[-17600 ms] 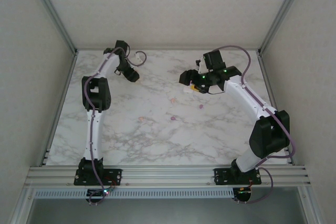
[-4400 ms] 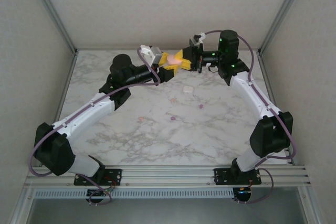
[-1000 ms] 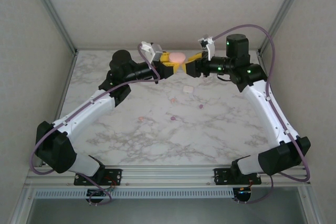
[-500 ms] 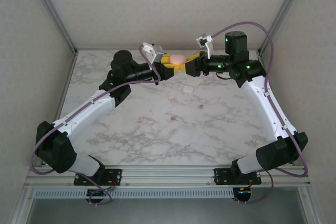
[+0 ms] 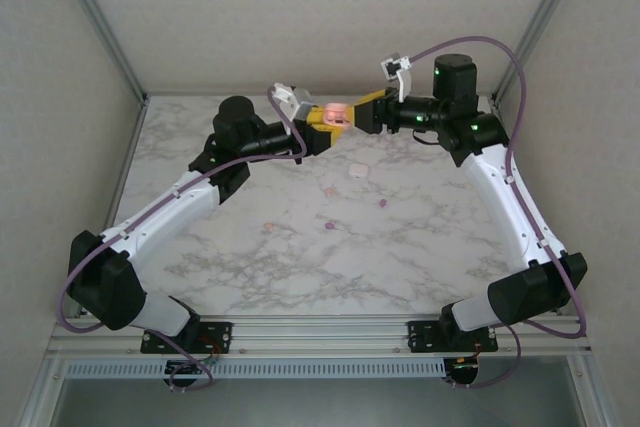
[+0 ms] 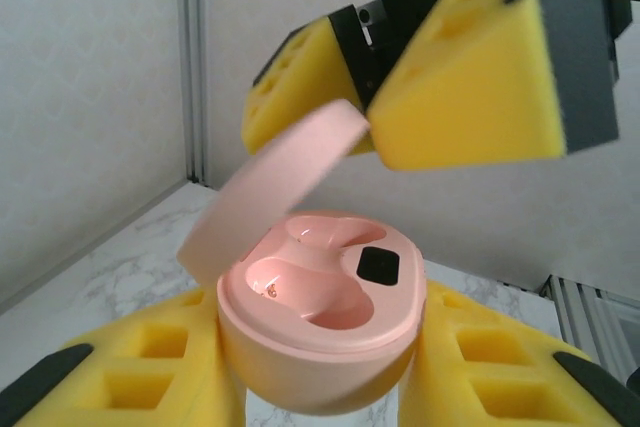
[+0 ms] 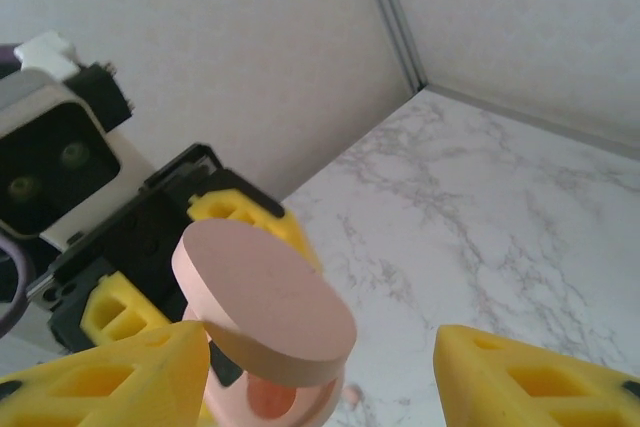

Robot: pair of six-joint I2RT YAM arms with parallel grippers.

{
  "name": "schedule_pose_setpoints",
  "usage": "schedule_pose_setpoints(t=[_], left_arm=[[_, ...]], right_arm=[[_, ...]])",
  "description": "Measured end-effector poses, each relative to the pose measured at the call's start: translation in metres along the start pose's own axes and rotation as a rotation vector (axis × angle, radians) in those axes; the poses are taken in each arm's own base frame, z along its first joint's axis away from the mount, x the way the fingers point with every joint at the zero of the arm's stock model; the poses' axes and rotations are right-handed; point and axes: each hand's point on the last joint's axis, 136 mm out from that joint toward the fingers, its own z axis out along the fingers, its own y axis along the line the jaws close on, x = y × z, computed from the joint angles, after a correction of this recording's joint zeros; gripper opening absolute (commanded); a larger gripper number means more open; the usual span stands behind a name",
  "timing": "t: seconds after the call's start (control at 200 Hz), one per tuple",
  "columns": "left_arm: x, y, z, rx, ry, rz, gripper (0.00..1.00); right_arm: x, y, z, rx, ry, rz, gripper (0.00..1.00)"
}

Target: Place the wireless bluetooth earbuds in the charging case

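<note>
The charging case [image 6: 318, 292] is pale pink with a small black patch [image 6: 379, 266] inside; the pads [image 6: 450, 397] are yellow, the table [image 5: 400, 247] white marble veined grey.

No words, brand names, numbers or signs can be read anywhere. The pink case [image 6: 320, 297] has a small black square [image 6: 378, 267] on its inner face, but no marking on it is legible.

I read the near centre of the surface [image 5: 300, 277] as open for passage; loose earbuds [image 5: 330, 225] lie scattered mid-surface. At the far centre the left hand [image 5: 322, 123] carries the pink case [image 6: 320, 347]. Its tilted lid [image 6: 270, 192] overhangs the wells [image 6: 300, 287], and the spread right hand [image 5: 352, 112] crowds the space just above.
</note>
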Motion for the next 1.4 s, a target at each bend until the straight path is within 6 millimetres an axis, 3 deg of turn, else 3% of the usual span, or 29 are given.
schedule_pose_setpoints(t=[0.275,0.535,0.74,0.865,0.935,1.01,1.095,1.185,1.29,1.4], left_arm=[[-0.002,-0.005,0.0,0.024,-0.006,0.006,0.26],[0.006,-0.001,-0.002,-0.005,-0.004,0.002,0.26],[0.024,0.009,-0.006,-0.052,0.011,-0.024,0.26],[0.032,0.016,-0.017,-0.099,0.008,-0.039,0.26],[0.032,0.017,-0.026,-0.13,0.0,-0.04,0.26],[0.027,0.015,-0.036,-0.159,-0.017,-0.03,0.26],[0.017,0.01,-0.048,-0.183,-0.045,-0.012,0.26],[0.001,0.003,-0.06,-0.203,-0.083,0.012,0.26],[-0.014,-0.003,-0.07,-0.22,-0.116,0.04,0.26],[-0.018,-0.006,-0.075,-0.232,-0.122,0.059,0.26]], right_arm=[[-0.01,-0.018,0.002,0.082,-0.003,0.05,0.62],[-0.014,-0.01,0.0,0.02,-0.004,0.104,0.66],[-0.03,-0.014,-0.033,0.115,-0.077,0.111,0.53],[-0.026,-0.042,-0.054,0.267,-0.086,0.186,0.43],[-0.01,-0.068,-0.051,0.332,-0.041,0.268,0.37],[0.019,-0.098,-0.034,0.365,0.04,0.382,0.35],[0.069,-0.136,-0.008,0.397,0.159,0.535,0.32],[0.135,-0.169,0.02,0.453,0.32,0.686,0.32],[0.197,-0.182,0.047,0.508,0.485,0.793,0.34],[0.238,-0.178,0.071,0.548,0.603,0.838,0.36]])
